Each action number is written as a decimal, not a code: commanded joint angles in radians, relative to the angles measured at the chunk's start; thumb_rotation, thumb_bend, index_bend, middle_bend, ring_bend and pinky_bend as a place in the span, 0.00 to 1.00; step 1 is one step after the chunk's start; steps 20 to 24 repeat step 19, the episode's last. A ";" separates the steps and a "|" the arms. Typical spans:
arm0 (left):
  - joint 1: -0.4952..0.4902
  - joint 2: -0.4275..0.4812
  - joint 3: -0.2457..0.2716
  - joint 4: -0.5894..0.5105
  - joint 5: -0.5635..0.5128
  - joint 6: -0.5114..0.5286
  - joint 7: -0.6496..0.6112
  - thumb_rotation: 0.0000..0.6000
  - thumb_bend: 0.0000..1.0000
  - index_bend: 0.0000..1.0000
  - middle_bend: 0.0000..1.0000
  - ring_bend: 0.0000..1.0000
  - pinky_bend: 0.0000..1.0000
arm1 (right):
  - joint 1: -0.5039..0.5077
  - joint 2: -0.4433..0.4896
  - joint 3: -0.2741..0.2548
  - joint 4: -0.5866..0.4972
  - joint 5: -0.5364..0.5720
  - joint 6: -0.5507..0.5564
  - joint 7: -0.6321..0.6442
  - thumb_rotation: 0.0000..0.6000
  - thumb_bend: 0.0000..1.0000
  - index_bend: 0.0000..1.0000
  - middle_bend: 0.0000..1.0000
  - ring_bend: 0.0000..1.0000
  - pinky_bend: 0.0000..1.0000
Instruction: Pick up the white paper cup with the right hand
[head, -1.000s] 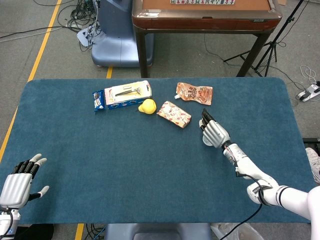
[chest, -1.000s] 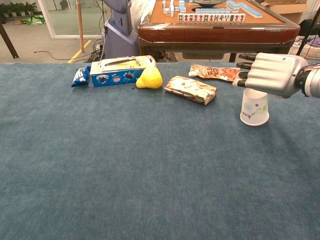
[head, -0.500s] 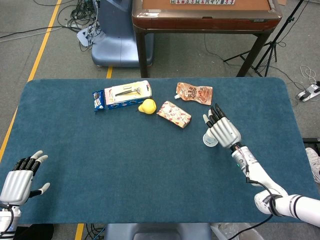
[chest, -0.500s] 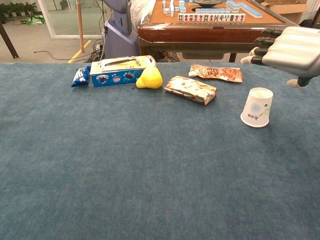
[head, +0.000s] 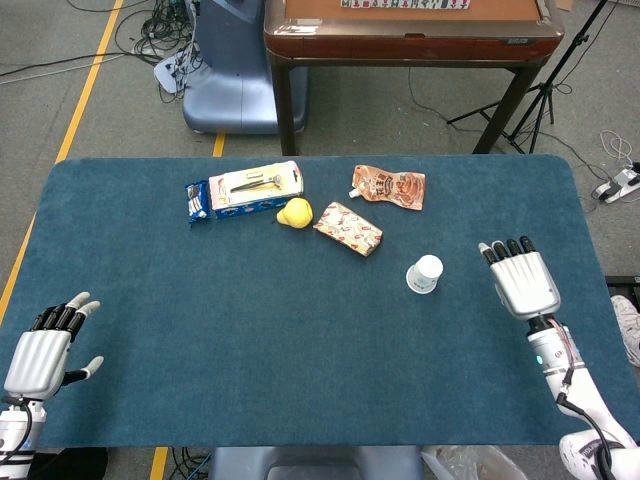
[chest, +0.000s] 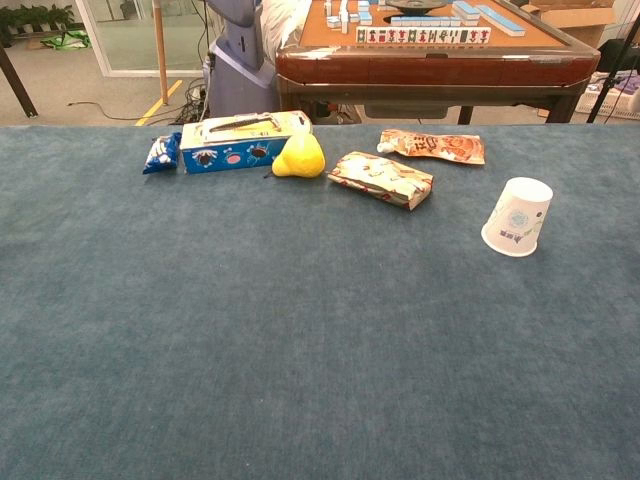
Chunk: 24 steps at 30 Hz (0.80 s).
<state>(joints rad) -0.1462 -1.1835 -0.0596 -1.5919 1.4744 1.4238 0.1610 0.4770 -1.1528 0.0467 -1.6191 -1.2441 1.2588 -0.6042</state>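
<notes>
From the head view, the white paper cup (head: 424, 274) stood upside down on the blue table (head: 250, 350), alone, well right of the patterned packet (head: 348, 228) and yellow toy (head: 295, 212). The right hand (head: 521, 282), fingers apart and empty, hovered beside it; the left hand (head: 42, 350) likewise at the near-left corner. The chest view showed the cup tilted, no hands.

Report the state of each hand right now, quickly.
Left hand: open, holding nothing.
Right hand: open, holding nothing, clear of the white paper cup.
</notes>
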 joint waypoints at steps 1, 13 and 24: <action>-0.004 -0.001 -0.003 -0.006 0.002 0.002 0.008 1.00 0.15 0.20 0.13 0.16 0.14 | -0.109 0.022 -0.023 -0.003 -0.068 0.098 0.224 1.00 0.32 0.32 0.36 0.31 0.32; -0.005 -0.006 -0.003 -0.033 0.000 0.015 0.039 1.00 0.15 0.20 0.13 0.16 0.14 | -0.272 -0.007 -0.061 0.041 -0.166 0.236 0.556 1.00 0.31 0.33 0.36 0.31 0.32; -0.005 -0.014 -0.005 -0.029 -0.006 0.018 0.042 1.00 0.15 0.20 0.13 0.16 0.14 | -0.300 0.001 -0.055 0.016 -0.185 0.252 0.565 1.00 0.31 0.33 0.36 0.31 0.32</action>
